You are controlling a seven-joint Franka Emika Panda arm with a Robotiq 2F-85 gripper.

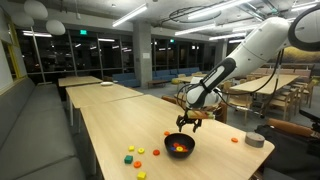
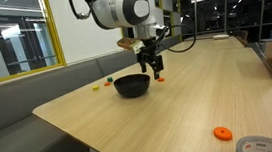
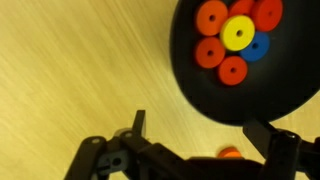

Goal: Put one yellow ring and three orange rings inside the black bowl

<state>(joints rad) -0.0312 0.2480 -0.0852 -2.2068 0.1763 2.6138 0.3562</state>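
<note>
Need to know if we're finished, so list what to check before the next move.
1. Gripper open and empty: ok.
2. Yellow ring in bowl: ok.
3. Three orange rings in bowl: ok, at least that many, though orange versus red is hard to tell.
4. Only asked-for rings inside: not ok, a blue ring lies there.
5. Gripper clear of bowl: ok, it hangs above.

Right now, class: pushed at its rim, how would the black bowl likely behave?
The black bowl looks fairly deep and rounded, so it would probably rock or slide on the smooth wooden table. The loose rings inside would likely shift.
</note>
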